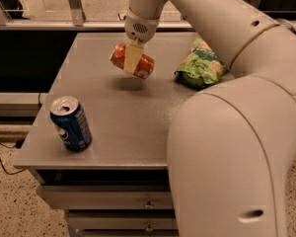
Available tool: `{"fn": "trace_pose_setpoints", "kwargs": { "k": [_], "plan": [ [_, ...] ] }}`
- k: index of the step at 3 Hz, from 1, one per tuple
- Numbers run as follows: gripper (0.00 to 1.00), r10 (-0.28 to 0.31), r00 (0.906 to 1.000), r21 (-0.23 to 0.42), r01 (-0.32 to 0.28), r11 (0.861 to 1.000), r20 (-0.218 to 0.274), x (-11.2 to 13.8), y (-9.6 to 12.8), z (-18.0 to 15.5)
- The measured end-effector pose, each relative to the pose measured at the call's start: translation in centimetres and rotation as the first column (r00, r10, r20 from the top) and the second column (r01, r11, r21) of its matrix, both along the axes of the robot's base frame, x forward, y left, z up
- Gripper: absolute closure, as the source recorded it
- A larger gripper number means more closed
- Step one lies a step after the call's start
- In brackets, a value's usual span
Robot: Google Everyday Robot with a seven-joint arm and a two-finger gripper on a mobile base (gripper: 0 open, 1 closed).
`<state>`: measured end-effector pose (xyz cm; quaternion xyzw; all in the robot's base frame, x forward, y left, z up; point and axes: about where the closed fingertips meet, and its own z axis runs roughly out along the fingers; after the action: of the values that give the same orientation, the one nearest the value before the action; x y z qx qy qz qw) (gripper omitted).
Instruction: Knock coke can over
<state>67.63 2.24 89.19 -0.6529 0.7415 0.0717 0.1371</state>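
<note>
Standing upright at the near left corner of the grey table [133, 132]: a blue can [70, 124]. Farther back, the gripper [132, 59] pinches the coke can [146, 66] across its middle. The can is tipped, long axis left-high to right-low, seemingly just above its shadow. Green bag [201, 65] to the right. Railing and speckled floor beyond.
</note>
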Motion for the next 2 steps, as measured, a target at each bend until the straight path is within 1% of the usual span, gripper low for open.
{"fn": "trace_pose_setpoints", "kwargs": {
  "k": [1,2],
  "plan": [
    [0.15,-0.075,0.997,-0.043,0.075,0.996,-0.015,-2.6,0.2,1.2],
    [0.0,-0.139,0.9902,-0.069,0.138,0.988,-0.012,-4.8,0.3,2.4]
  ]
}}
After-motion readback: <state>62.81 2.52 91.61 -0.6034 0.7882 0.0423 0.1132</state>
